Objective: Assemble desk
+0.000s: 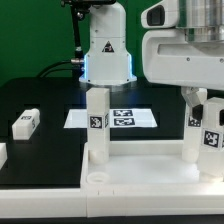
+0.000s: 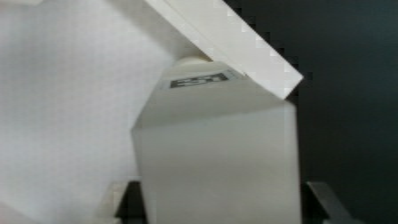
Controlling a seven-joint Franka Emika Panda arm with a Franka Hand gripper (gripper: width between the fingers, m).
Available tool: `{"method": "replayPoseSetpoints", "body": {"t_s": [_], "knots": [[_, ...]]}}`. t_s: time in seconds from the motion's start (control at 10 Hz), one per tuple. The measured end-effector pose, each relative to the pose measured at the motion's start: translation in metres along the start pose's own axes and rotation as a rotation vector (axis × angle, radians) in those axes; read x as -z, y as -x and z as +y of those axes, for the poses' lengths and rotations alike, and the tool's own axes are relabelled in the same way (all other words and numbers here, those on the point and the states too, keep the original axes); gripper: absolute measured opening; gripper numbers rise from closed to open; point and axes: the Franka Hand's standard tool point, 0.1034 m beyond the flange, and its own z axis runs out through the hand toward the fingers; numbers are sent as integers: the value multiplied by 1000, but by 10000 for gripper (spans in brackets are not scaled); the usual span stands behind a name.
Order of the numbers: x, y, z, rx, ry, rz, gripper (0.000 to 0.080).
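The desk panel [image 1: 140, 178] carries a leg [image 1: 198, 130] clamped in the pincer [image 2: 221, 200].

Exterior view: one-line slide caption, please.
Gripper at a leg standing on the desk panel; another leg stands upright.

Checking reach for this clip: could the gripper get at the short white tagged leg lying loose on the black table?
Probably yes. The short white tagged leg lies alone with open table around it, but the gripper seems occupied at an upright leg first.
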Motion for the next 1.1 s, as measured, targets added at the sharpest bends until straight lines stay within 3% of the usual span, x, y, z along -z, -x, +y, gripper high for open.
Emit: {"method": "replayPoseSetpoints", "body": {"t_s": [0.1, 0.5, 0.6, 0.7, 0.8, 0.9, 1.1], "knots": [[-1, -1, 3, -200, -21, -25, 289], [-1, -3, 4, -412, -20, -40, 290], [-1, -3, 4, -409, -20, -40, 365], [-1, -3, 4, -359, -20, -38, 522], [1, -2, 2, -193, -25, -24, 522], [2, 2, -1, -38, -34, -22, 627], [1, 3, -1, 99, -32, -17, 645]]}}
